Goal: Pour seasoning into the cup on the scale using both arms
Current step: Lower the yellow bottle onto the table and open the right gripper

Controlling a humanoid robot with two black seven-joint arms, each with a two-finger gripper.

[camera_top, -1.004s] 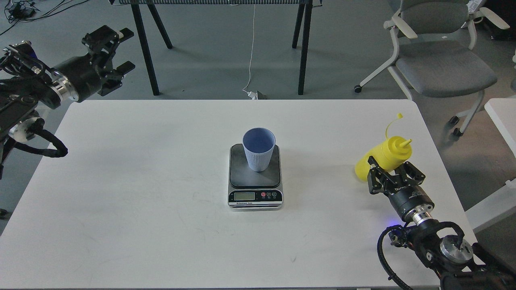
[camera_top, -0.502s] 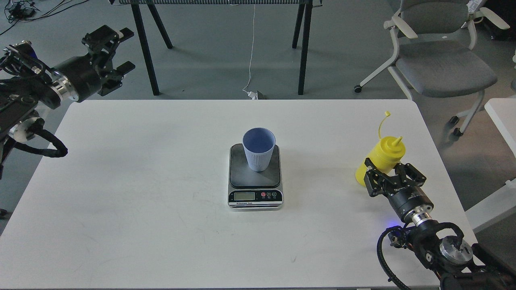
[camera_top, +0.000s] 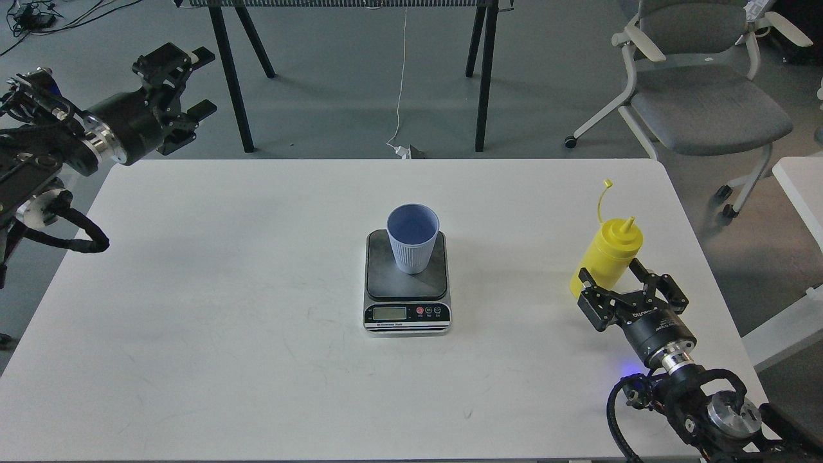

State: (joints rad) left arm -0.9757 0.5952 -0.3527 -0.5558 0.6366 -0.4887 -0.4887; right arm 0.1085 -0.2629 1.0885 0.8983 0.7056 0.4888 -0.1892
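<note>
The light blue ribbed cup stands upright on the dark plate of the small scale at the table's middle. The yellow seasoning bottle stands upright near the table's right edge, with its tethered cap hanging open above the nozzle. My right gripper is open, its fingers spread on either side of the bottle's base. My left gripper is open and empty, held in the air beyond the table's far left corner.
The white table carries only the scale and the bottle. A grey office chair stands behind on the right. Black legs of another table stand behind. A second white surface lies at the right edge.
The bottle went from tilted to upright on the table. My right gripper's fingers spread apart and drew back a little toward me. The left arm barely moved.
</note>
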